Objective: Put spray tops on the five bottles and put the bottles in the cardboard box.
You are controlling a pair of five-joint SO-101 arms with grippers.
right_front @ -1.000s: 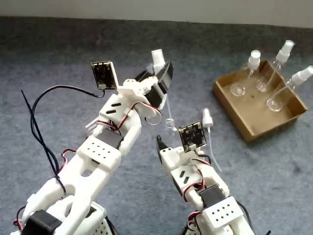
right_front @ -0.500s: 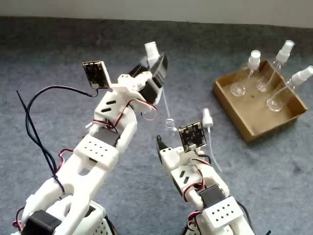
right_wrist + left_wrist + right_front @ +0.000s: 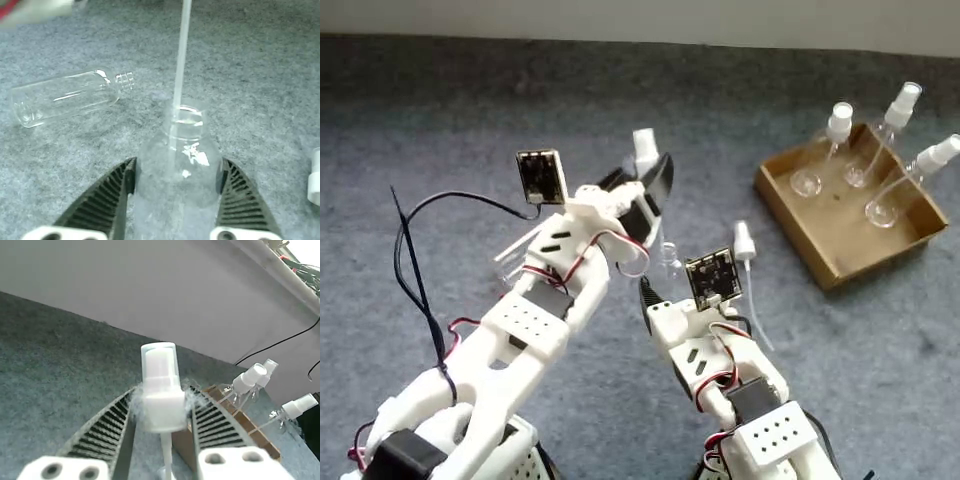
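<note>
White plastic spray top [image 3: 159,365] w/ a thin dip tube is clamped in the left pincer [image 3: 162,392], jaws narrow, pressing on both sides of its collar. It is held up off the tabletop, nozzle end up, tube hanging straight down. In the right wrist view the tube's lower end sits inside the open neck of a small clear round bottle [image 3: 180,145]. The head itself is well above the neck, not seated.

That bottle stands upright on the grey carpet-like tabletop [image 3: 470,120], gripped round its body by the right pincer [image 3: 177,167], one ribbed black jaw on each side, touching the glass. In the high view it sits between the two arms, just in front of the right arm's wrist camera board.

Near it, a second clear bottle [image 3: 65,97] lies on its side, no top on, open neck pointing toward the held one, but apart from it.

On the other side, a loose white spray top [image 3: 745,240] lies flat on the tabletop, its tube trailing back alongside the right arm.

Further off to the right arm's side is the shallow brown cardboard box [image 3: 790,230], set at an angle. Three clear bottles [image 3: 878,140] w/ white spray tops on sit inside it, spaced apart, tops poking above the far rim.
</note>
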